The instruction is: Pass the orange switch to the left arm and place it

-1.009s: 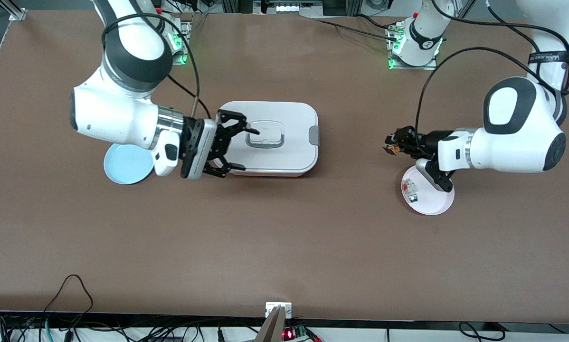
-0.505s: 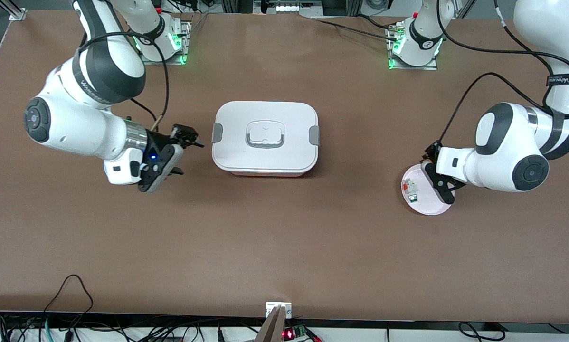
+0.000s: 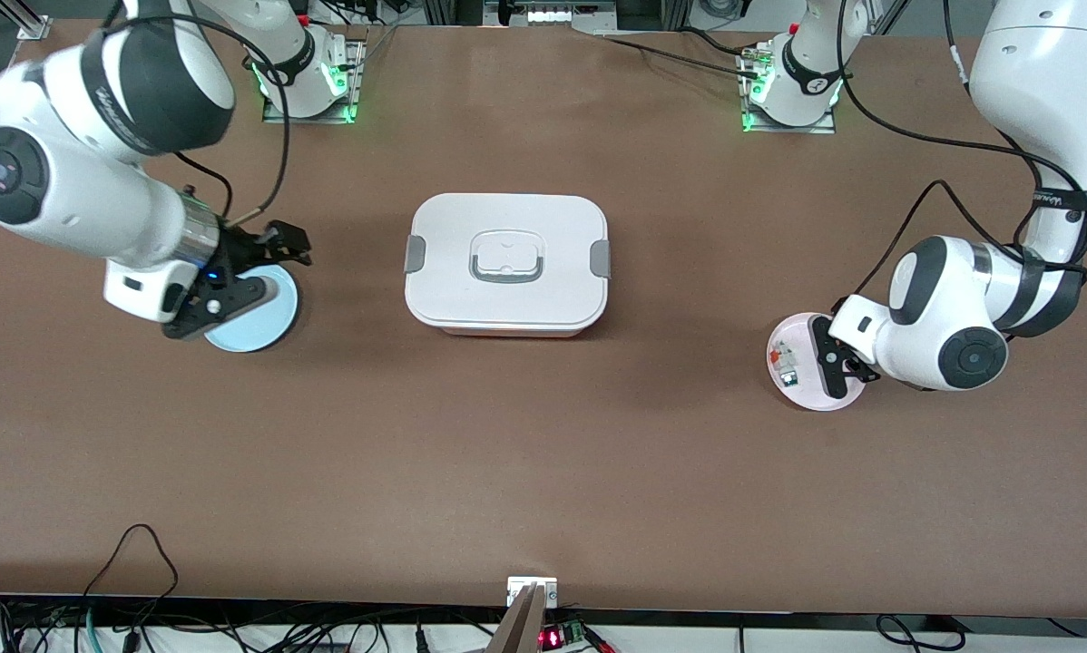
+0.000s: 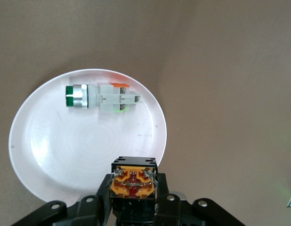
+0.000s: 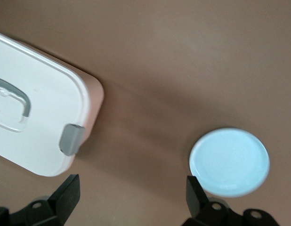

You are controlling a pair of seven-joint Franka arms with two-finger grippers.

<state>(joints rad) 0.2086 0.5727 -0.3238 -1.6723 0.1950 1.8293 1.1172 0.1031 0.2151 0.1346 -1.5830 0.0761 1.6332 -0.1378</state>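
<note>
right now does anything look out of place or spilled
Nothing stands out. The box sits closed and square; the left gripper holds the orange switch over the white plate, and the right gripper is open.

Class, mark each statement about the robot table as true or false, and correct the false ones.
1. The large white lidded box has its lid on. True.
2. The left gripper holds the orange switch. True.
3. The right gripper is shut on a part. False: its fingers are open and hold nothing.
4. The round pale blue plate carries a green-and-white part. False: nothing shows on it; that part lies on the round white plate.
</note>
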